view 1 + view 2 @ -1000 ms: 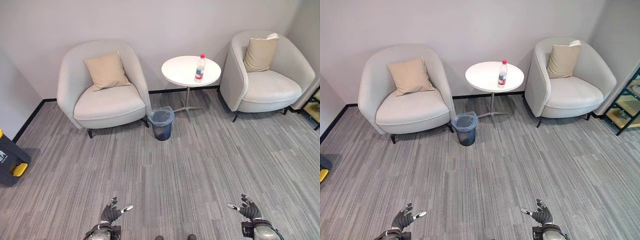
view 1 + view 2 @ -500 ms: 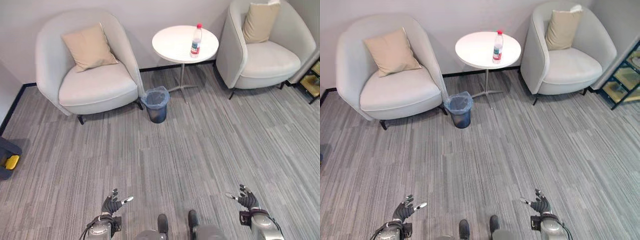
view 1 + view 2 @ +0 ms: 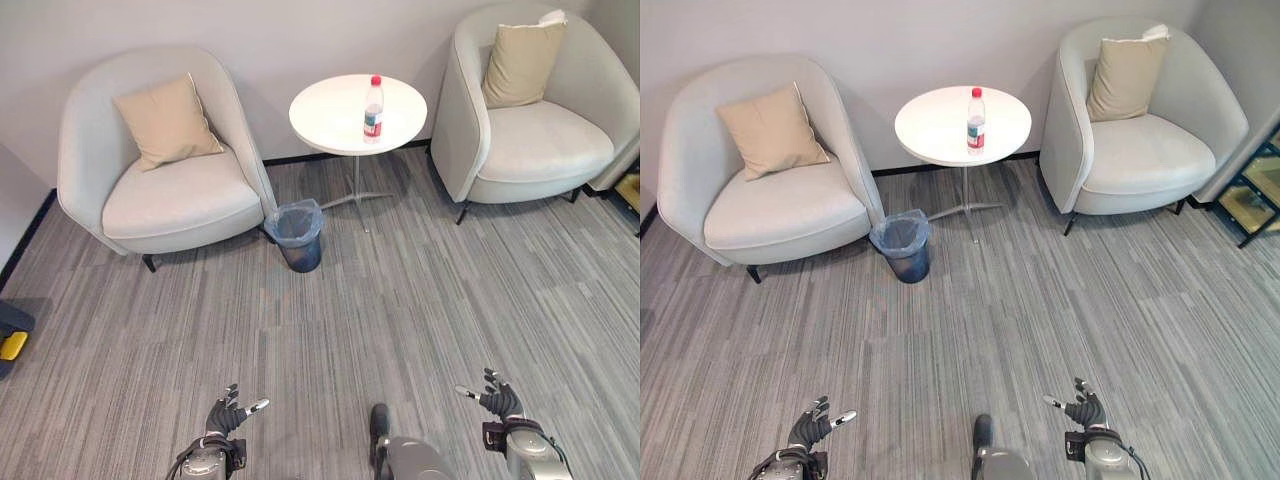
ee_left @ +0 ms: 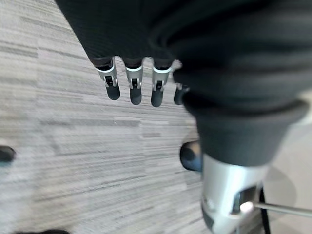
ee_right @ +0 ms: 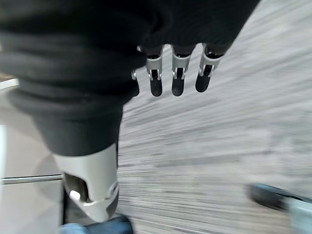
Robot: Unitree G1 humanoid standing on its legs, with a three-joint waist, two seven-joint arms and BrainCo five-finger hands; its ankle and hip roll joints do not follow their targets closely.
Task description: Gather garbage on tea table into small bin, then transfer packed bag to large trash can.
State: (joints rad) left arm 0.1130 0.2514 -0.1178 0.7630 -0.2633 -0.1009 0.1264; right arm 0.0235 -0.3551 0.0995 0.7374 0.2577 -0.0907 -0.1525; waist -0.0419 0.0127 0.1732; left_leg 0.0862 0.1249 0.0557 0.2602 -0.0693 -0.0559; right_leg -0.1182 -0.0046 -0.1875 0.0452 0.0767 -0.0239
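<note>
Bottle (image 3: 373,108) upright, cap up, on round tea table (image 3: 330,120), upper centre. Small bin (image 3: 298,233) on floor below-left of table. Left hand (image 3: 226,416), right hand (image 3: 498,400) bottom edge, fingers relaxed, empty.

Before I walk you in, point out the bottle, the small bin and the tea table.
bottle (image 3: 373,110): left eye view, on its label band.
small bin (image 3: 300,253): left eye view, on its dark outer wall below the bag liner.
tea table (image 3: 325,107): left eye view, on the bare white top.
</note>
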